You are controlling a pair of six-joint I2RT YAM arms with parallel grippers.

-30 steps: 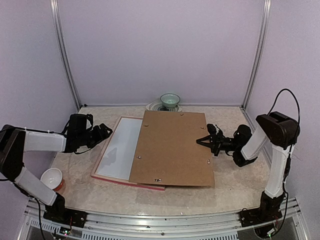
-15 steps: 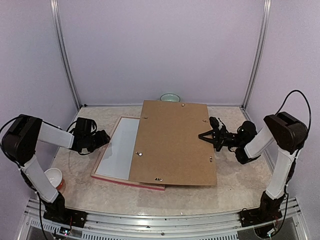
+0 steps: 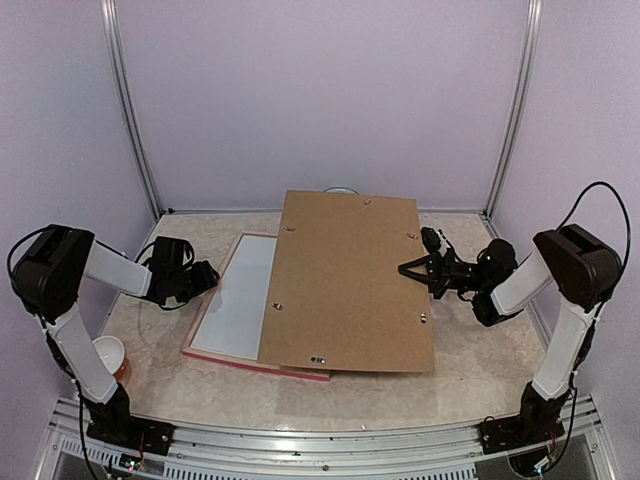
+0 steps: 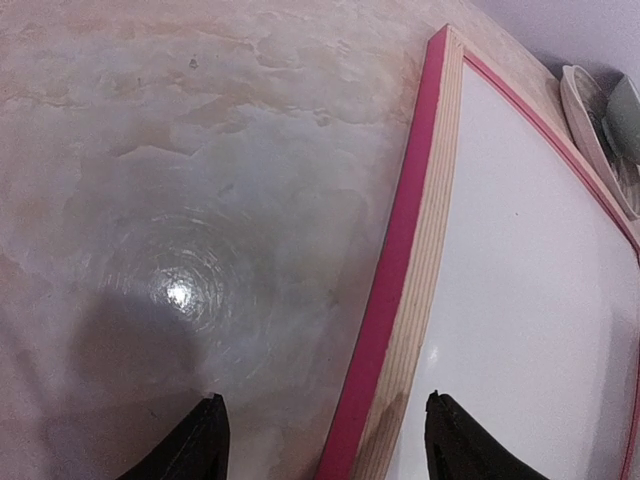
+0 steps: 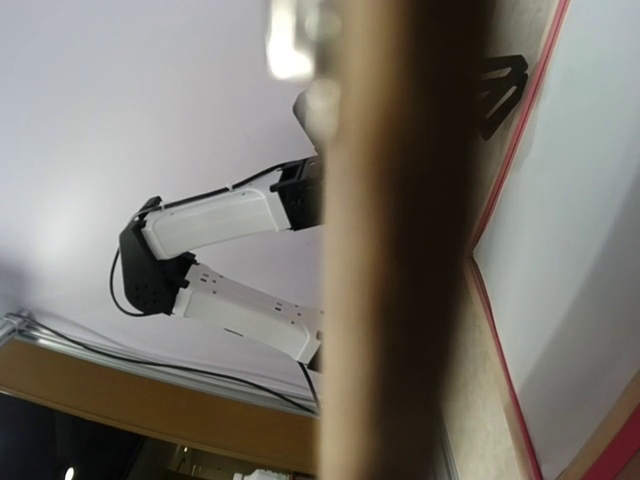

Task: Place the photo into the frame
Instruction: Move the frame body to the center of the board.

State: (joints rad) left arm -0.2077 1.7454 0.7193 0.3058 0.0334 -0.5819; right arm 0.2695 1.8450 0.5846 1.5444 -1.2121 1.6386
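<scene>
The frame (image 3: 222,292) lies flat on the table, pink-red on its outer side and pale wood on top, with a white sheet (image 3: 245,298) inside it. My left gripper (image 3: 210,272) is open at the frame's left rail (image 4: 400,270), one finger over the table and one over the white sheet (image 4: 520,300). My right gripper (image 3: 408,270) is shut on the right edge of the brown hardboard backing (image 3: 345,280), which is tilted up over the frame's right part. In the right wrist view the backing's edge (image 5: 395,250) fills the middle. The photo is hidden.
A white and orange cup (image 3: 105,355) stands near the left arm's base. Dishes (image 4: 600,120) sit at the back, mostly hidden behind the raised backing in the top view. Metal posts and walls enclose the table.
The right gripper has raised the backing's right and far edge higher. The left arm has come down and settled at the frame's left rail, with its jaws somewhat narrower.
</scene>
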